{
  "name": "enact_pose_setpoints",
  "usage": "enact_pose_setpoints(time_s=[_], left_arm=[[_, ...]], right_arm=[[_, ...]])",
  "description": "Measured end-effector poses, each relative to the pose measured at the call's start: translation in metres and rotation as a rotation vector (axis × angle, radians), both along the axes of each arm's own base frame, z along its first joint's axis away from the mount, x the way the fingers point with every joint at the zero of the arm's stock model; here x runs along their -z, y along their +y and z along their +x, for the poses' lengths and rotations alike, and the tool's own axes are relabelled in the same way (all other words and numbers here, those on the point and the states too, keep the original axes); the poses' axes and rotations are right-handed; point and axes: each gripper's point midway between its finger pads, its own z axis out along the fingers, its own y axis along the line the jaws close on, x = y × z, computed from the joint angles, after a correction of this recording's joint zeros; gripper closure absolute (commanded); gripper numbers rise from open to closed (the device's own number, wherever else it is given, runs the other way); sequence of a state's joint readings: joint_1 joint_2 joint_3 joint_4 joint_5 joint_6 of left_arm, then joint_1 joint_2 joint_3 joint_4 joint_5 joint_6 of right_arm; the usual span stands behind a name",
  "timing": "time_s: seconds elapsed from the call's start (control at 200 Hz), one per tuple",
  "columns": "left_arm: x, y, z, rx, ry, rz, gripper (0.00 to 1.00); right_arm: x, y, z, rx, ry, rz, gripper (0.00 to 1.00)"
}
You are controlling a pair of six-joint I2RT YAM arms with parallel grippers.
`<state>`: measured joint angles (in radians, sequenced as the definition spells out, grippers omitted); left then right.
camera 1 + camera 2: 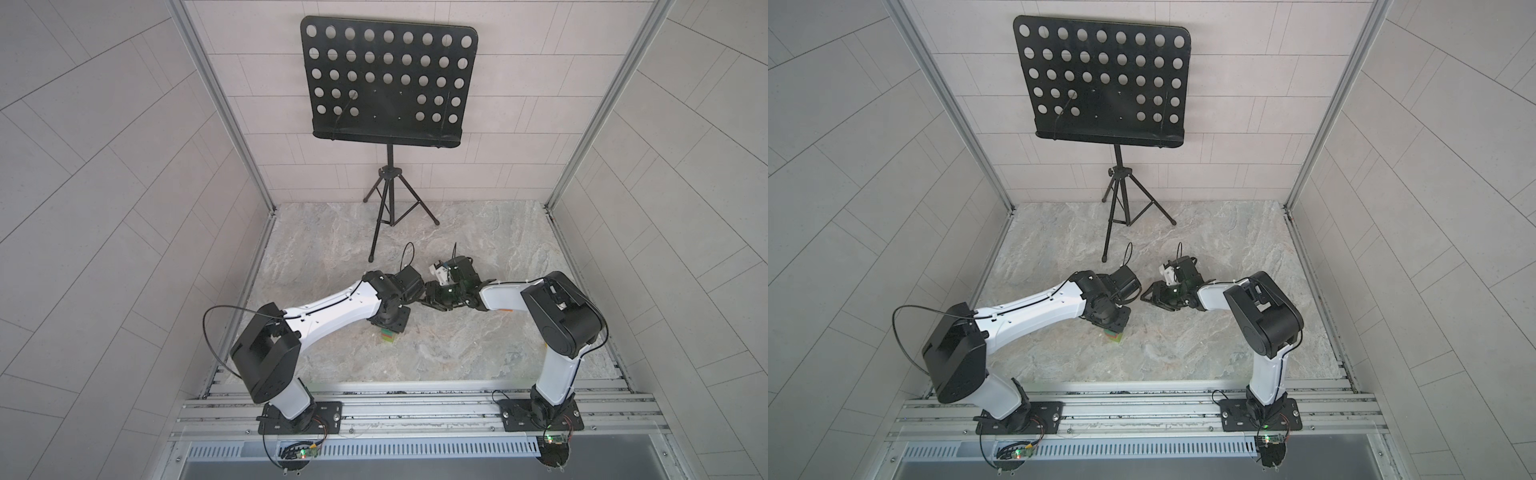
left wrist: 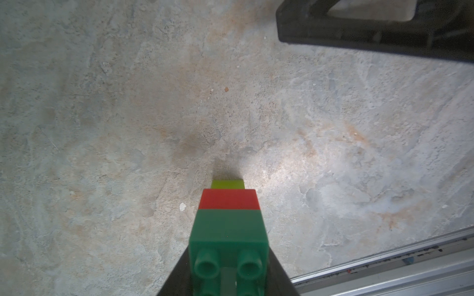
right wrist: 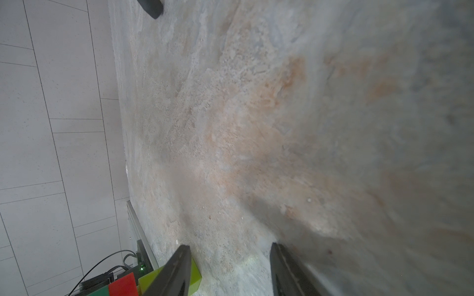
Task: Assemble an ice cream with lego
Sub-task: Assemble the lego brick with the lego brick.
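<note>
Marbled tabletop (image 2: 102, 102), left hand (image 2: 228, 279) clamped on green-red-lime ice cream (image 2: 228, 225), right hand (image 3: 230, 256) part-open, seemingly empty

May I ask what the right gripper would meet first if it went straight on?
Likely the bare table; only stone shows ahead of the right gripper. The lego overlaps one finger, seemingly off that line.

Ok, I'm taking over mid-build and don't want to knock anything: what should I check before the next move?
1. Left gripper grip on stack: ok, jaws shut on it.
2. Layers lime, red, dark green: ok.
3. Top studs bare: ok.
4. Orange cap in sight: not ok, only an orange edge shows from behind the right forearm.
5. Right gripper empty: ok, jaws apart, nothing between.
6. Right gripper clear of stack: cannot tell; a finger overlaps its lime end.
</note>
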<state>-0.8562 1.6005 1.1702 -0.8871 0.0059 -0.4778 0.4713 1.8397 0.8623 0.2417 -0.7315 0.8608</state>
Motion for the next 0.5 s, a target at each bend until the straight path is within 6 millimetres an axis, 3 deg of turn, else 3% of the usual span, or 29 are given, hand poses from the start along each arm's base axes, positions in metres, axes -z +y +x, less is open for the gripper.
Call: enact_pose_setpoints(time_s=[0.501], left_arm=[[-0.001,0.013,-0.007,0.131,0.031,0.066,0.95]], right_arm=[[0.000,0.002,-0.001,-0.009,-0.004,-0.006,0.45]])
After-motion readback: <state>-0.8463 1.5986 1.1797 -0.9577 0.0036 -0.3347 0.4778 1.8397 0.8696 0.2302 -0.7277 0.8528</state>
